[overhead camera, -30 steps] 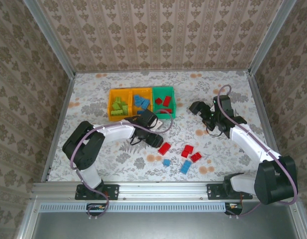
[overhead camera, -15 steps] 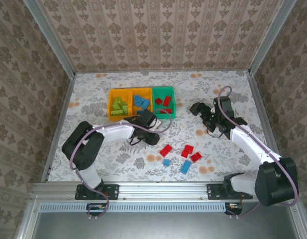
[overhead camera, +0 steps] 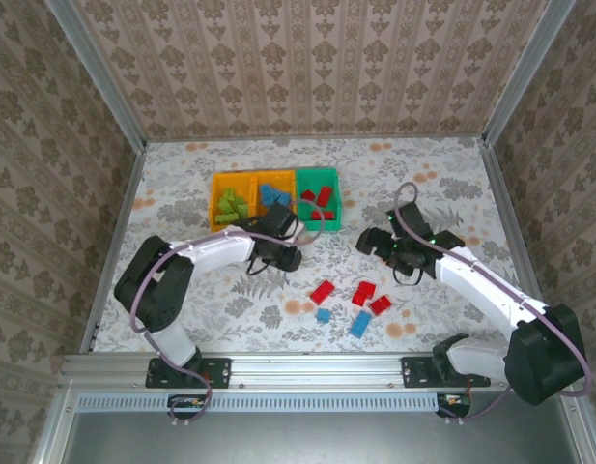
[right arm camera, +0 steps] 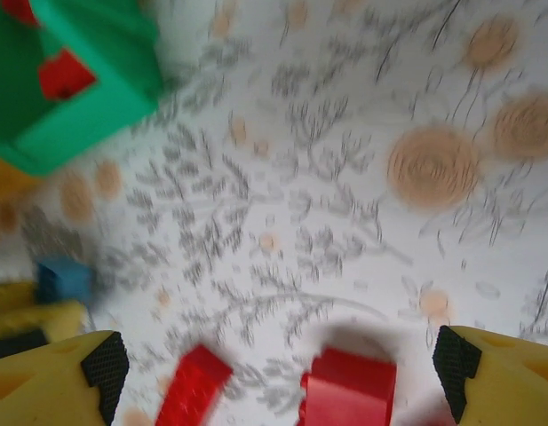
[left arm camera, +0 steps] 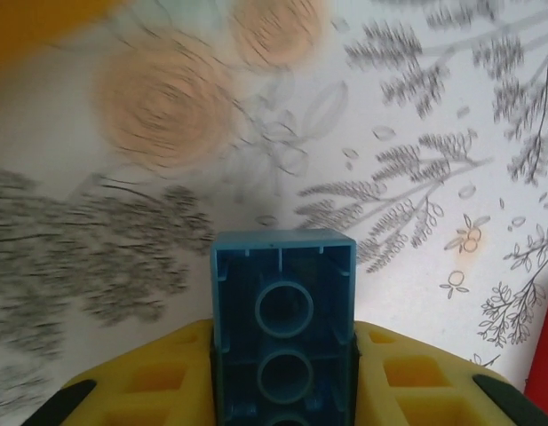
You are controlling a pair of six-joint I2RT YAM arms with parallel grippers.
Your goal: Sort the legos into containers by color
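left orange-yellow bin (overhead camera: 230,205), upper left of centre in the top view, holds lime green legos; middle orange-yellow bin (overhead camera: 272,196), touching it on the right, holds blue ones.

left tool (left arm camera: 282,348): pressed together on a blue brick (left arm camera: 282,293), hollow underside to the wrist camera, studs facing away; the brick's long axis runs straight out along the fingers (left arm camera: 167,383); brick is off the desk (overhead camera: 182,174). in the top view this tool sits just below the middle bin's near wall, slightly to its right; judgement: the drop point lies up-frame and a touch left, a short reach, and the left arm is much the nearer to it.

green bin (overhead camera: 319,199), right end of the row, holds red legos.

loose legos (overhead camera: 363,292), four red and two blue, lie in a cluster at lower centre of the top view, well apart from the bins.

right tool (right arm camera: 278,362): spread wide, holding nothing; in the top view it hangs just above the cluster's right side. its wrist view, blurred, shows two red bricks (right arm camera: 349,395) at the bottom edge between the pads; the left one lies slantwise, the right one's axis cannot be told. judgement: the right arm is the nearer to these; the reds' bin lies up-frame and left.
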